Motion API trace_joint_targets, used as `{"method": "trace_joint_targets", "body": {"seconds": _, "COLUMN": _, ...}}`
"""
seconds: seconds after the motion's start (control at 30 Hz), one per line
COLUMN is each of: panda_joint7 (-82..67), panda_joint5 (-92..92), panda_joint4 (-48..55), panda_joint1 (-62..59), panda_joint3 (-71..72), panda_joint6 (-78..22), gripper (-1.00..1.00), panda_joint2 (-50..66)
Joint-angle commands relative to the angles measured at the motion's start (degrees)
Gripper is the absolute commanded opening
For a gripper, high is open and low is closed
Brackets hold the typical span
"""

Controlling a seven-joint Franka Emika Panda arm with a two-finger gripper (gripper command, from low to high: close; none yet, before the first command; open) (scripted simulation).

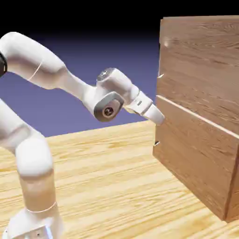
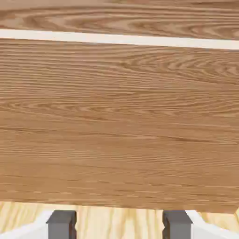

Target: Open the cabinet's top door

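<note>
The brown wood-grain cabinet stands at the right of the exterior view. Its top door is the panel above a pale slanting line and lies flush with the cabinet. A small pale glint shows on the door's front edge; the handle is not clear. My gripper is at the cabinet's front, just below that line. In the hand view the lower panel fills the picture, with only a strip of the top door above the pale line. The grey fingertips stand apart, so the gripper is open with nothing between them.
The light wooden table runs under the arm and up to the cabinet's foot. My white arm rises from the lower left and bends across the middle of the exterior view. The table's wood also shows below the lower panel in the hand view.
</note>
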Motion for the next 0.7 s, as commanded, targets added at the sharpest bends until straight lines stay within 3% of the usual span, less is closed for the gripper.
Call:
{"method": "trace_joint_targets", "body": {"seconds": 0.0, "panda_joint7": -1.5, "panda_joint5": 2.5, "panda_joint4": 1.0, "panda_joint1": -1.2, "panda_joint3": 1.4, "panda_joint6": 0.2, "gripper": 0.00, "panda_joint2": -0.4}}
{"method": "trace_joint_targets", "body": {"seconds": 0.67, "panda_joint7": -31.7, "panda_joint5": 52.3, "panda_joint4": 20.8, "panda_joint1": -25.8, "panda_joint3": 29.2, "panda_joint6": 4.0, "gripper": 0.00, "panda_joint2": -8.3}}
